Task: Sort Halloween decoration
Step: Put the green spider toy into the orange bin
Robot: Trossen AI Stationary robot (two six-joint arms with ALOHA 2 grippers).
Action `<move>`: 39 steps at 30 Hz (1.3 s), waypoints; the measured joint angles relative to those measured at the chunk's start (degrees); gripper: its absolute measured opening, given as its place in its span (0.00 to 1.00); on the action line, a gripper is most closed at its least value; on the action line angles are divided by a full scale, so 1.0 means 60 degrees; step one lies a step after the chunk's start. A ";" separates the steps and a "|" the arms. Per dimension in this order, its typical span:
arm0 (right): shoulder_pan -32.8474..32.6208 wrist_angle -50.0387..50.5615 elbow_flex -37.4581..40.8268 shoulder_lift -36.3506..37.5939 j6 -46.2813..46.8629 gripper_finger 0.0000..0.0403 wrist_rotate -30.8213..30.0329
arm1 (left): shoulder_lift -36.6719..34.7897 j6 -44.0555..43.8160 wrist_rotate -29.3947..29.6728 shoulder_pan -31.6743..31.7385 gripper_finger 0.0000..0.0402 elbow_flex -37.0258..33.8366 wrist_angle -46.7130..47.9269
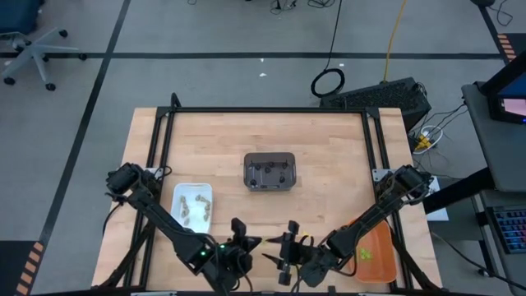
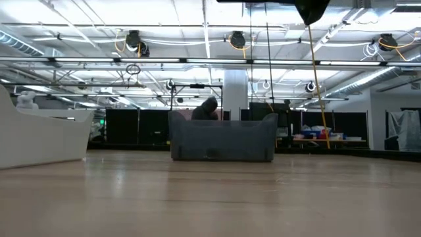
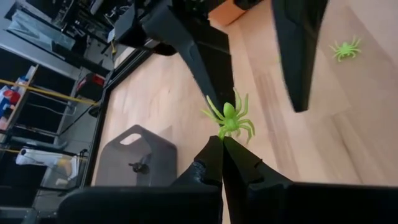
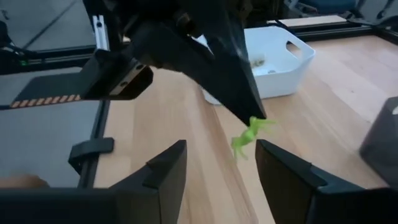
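A lime-green spider trinket [image 3: 230, 118] hangs in the air at the tip of my shut left gripper [image 3: 222, 142], near the table's front edge [image 1: 246, 245]. My right gripper [image 4: 221, 147] faces it from the right [image 1: 283, 247]. It is open, with the spider near the tip of one finger and neither finger touching it. A second green spider [image 3: 344, 48] lies on the wood. Pale trinkets lie in the white tray [image 1: 191, 205], dark ones in the dark grey tray [image 1: 269, 171] and green ones in the orange tray [image 1: 374, 253]. My left gripper pinches the green spider by its legs on one side [image 3: 225, 133], at the very ends of its two shut fingers. The fingers slant downward toward the right gripper. The spider sticks out beyond the fingertips, lifted clear of the table.
The white tray [image 4: 273, 56] stands behind the left gripper in the right wrist view. The dark grey tray [image 2: 222, 138] sits mid-table. The black frame rails [image 1: 164, 164] run along the table's sides. Bare wood lies between the trays.
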State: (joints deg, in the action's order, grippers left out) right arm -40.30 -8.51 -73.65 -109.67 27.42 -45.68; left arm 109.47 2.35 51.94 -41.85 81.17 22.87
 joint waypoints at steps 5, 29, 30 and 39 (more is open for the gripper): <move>0.0098 -0.0123 0.0000 0.0000 0.0012 0.40 0.0160 | 0.0000 -0.0007 0.0000 -0.0108 0.00 0.0000 -0.0004; 0.0241 0.0126 0.0000 0.0026 -0.0592 0.01 0.0218 | -0.0007 -0.1436 -0.0798 -0.0126 0.08 0.0000 0.0020; 0.0211 0.0174 0.0000 0.0059 -0.0669 0.01 0.0234 | -0.0004 -0.1510 -0.0794 -0.0173 0.12 0.0000 0.0061; -0.0302 0.1952 0.0000 0.1197 -0.1296 0.00 0.0377 | -0.0268 -0.1595 0.1344 -0.0872 0.37 -0.0004 0.0102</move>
State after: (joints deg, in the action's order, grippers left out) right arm -42.11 3.20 -73.65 -102.49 19.65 -43.42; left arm 107.86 -7.22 60.01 -47.08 81.14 23.48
